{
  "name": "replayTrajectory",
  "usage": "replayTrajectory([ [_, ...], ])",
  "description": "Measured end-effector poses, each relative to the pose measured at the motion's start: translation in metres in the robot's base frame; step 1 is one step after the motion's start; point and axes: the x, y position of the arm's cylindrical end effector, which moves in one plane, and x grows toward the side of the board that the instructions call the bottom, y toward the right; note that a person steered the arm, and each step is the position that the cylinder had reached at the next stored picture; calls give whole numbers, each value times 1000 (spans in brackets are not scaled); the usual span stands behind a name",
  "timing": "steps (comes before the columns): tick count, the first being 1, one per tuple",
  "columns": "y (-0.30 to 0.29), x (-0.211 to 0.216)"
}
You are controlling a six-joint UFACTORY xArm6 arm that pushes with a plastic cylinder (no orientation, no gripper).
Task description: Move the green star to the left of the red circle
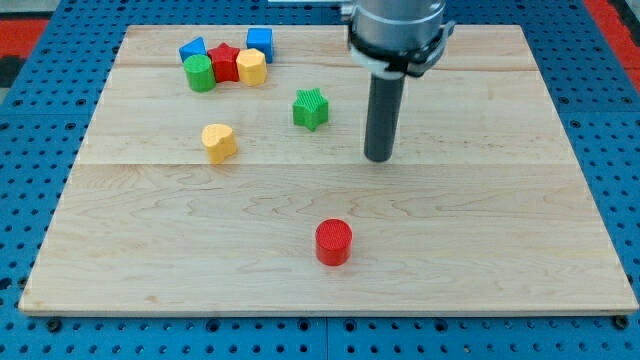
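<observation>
Here the table (480,250) spreads wide beneath my rod, which ends in my tip (378,158); there's no hand to open or close, only this blunt end for pushing. The red circle (333,242) sits below my tip, slightly toward the view's left. The green star (311,108) lies near, up-left of my tip, apart from it. I judge I must get behind the star's upper side to push it downward.

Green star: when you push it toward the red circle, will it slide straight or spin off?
The green star looks squat and flat-bottomed, so it should slide rather than tip. Its points may make it turn under my tip, now to its right. The wooden board looks smooth, so the slide toward the red circle should be easy.
</observation>
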Motion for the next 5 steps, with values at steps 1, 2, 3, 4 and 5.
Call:
replayTrajectory([
  [1, -5, -27],
  [2, -36, -46],
  [3, -8, -89],
  [4, -61, -68],
  [5, -111, -53],
])
